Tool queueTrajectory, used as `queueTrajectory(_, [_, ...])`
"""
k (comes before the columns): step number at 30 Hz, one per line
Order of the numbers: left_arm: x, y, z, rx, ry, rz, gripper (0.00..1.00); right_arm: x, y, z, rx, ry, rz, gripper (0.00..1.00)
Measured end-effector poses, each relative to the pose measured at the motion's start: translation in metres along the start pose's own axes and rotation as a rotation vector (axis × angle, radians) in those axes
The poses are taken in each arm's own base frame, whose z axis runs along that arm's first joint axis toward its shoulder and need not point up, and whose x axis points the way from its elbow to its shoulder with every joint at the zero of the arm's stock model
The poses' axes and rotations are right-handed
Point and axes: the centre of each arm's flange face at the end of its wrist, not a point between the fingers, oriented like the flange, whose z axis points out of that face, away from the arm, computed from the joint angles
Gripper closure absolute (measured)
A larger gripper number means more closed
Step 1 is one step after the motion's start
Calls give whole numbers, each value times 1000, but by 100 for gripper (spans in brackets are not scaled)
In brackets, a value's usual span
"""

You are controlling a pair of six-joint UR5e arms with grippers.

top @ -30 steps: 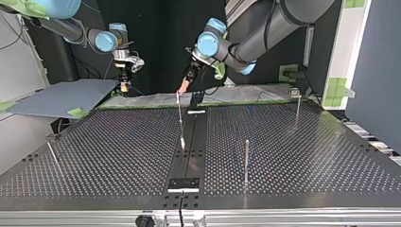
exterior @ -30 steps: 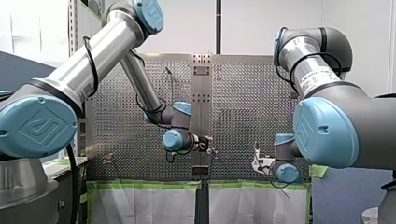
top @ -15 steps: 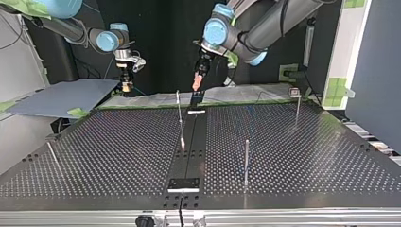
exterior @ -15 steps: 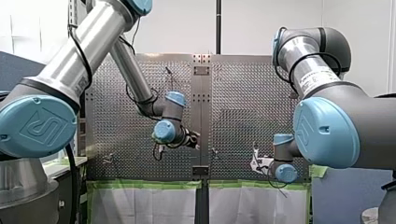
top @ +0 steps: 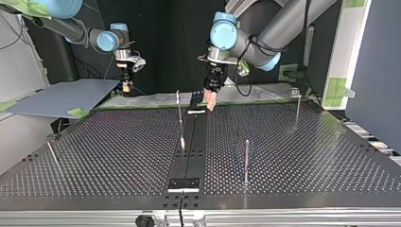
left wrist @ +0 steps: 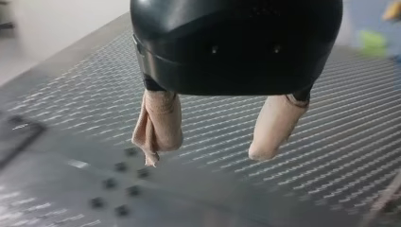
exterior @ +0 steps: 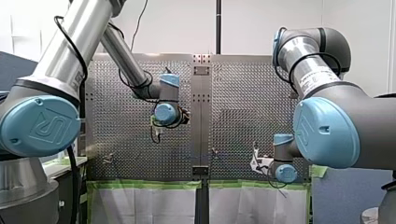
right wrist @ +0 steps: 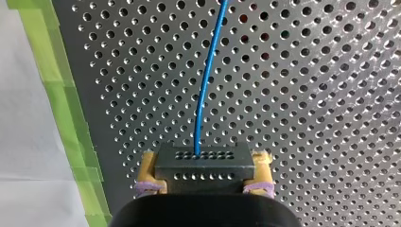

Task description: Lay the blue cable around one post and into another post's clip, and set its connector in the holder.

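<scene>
In the right wrist view my right gripper [right wrist: 203, 176] is shut on a black connector [right wrist: 203, 161], its yellow pads pressing both sides. The blue cable [right wrist: 206, 80] leaves the connector and runs ahead over the perforated plate. In the top view that gripper [top: 125, 86] hangs beyond the table's far left edge. My left gripper [left wrist: 208, 153] stands open, beige pads [left wrist: 160, 125] apart and nothing between them. It hovers well above the plate by the far end of the black centre strip [top: 209, 101], right of a thin post [top: 178, 109].
More thin posts stand at the top view's middle right [top: 246, 158], far right [top: 297, 109] and near left [top: 51, 152]. A black block [top: 184, 184] sits on the centre strip at the near edge. Green tape [right wrist: 61, 109] edges the plate beside my right gripper.
My left arm has pulled away from the far middle post, swinging to the top view's right and turning its gripper down toward the plate. My right arm has not moved.
</scene>
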Motion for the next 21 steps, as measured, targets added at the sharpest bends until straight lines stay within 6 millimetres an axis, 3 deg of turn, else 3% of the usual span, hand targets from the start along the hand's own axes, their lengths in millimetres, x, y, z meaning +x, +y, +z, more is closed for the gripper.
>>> queueTrajectory(9, [-57, 11, 6, -96, -93, -105, 2, 0, 0, 0, -1, 0, 2, 100])
queueTrajectory(21, [-108, 13, -15, -176, -177, -232, 2, -2, 0, -1, 1, -3, 2, 100])
